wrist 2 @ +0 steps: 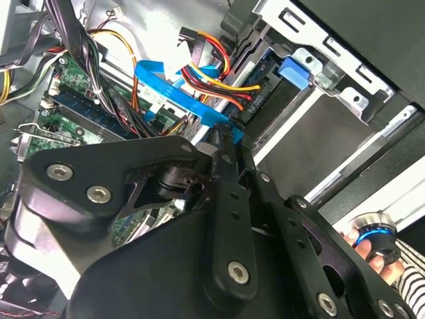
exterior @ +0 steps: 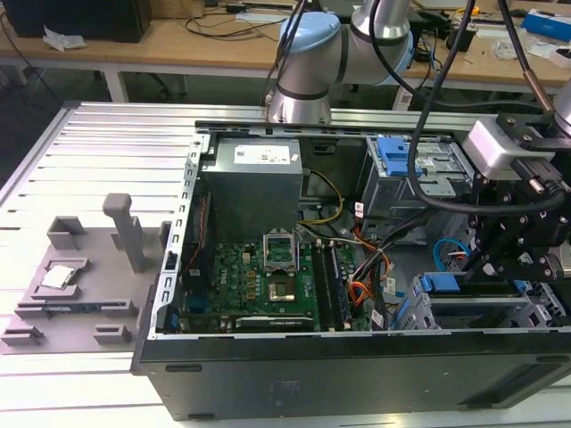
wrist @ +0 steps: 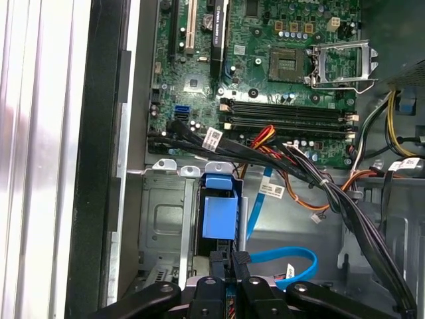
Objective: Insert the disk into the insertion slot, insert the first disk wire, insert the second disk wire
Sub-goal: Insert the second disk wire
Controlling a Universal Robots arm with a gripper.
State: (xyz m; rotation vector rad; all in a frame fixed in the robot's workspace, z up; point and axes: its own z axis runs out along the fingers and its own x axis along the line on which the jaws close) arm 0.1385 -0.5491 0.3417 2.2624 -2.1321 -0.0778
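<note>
The disk sits in the insertion slot (wrist: 163, 226) of the silver cage, and its blue carrier (wrist: 219, 216) shows at the slot's mouth. In the exterior view the carrier (exterior: 439, 285) lies at the case's right end, just under my gripper (exterior: 501, 254). My gripper (wrist: 230, 258) hangs right behind the disk, fingers close together at the end of a flat blue disk wire (wrist: 287, 256). In the second wrist view the fingertips (wrist 2: 224, 136) pinch that blue wire (wrist 2: 174, 90). Beside it, a red, yellow and orange wire bundle (wrist 2: 219, 73) ends in a black plug at the disk.
The motherboard (exterior: 268, 281) fills the case's middle, and black cable bundles (wrist: 312, 176) cross it toward the cage. A taller grey cage with a blue latch (exterior: 397, 159) stands behind. A grey fixture (exterior: 80, 285) sits outside the case. A hand (wrist 2: 375, 256) shows by the gripper body.
</note>
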